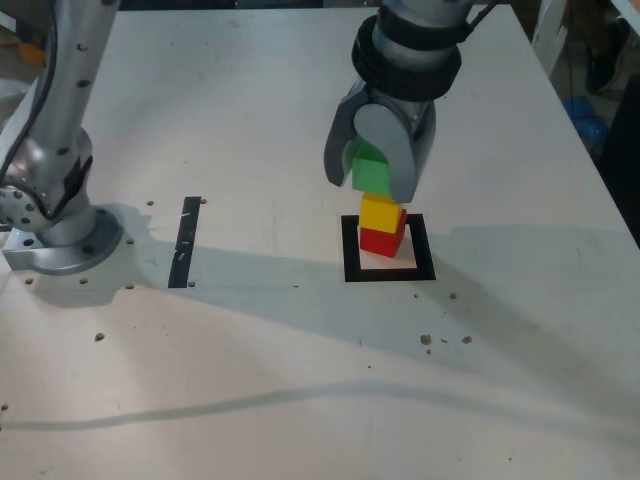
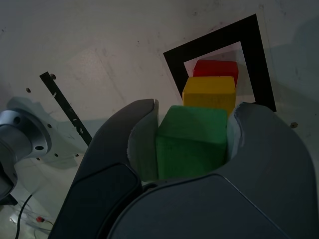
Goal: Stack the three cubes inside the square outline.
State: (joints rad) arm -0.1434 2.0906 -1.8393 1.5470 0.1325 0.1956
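Fingers (image 1: pixel 378 170) of smooth grey plastic clamp the green cube (image 1: pixel 372 172) just above the yellow cube (image 1: pixel 380 212), which sits upright on the red cube (image 1: pixel 381 240) inside the square outline (image 1: pixel 349 250), right of centre in the exterior view. Both views show the green cube's (image 2: pixel 192 142) matte faces; only the exterior view shows the white tabletop (image 1: pixel 250 100) whole.

Counter (image 1: pixel 250 380): matt white, scuffed, pitted | pincer (image 2: pixel 192 149): smooth grey plastic, slight sheen | green cube (image 2: pixel 192 142), yellow cube (image 2: pixel 208 93), red cube (image 2: pixel 215 68): matt, smooth | square outline (image 1: pixel 389 273): matt black tape | arm base (image 1: pixel 60 240): brushed metal
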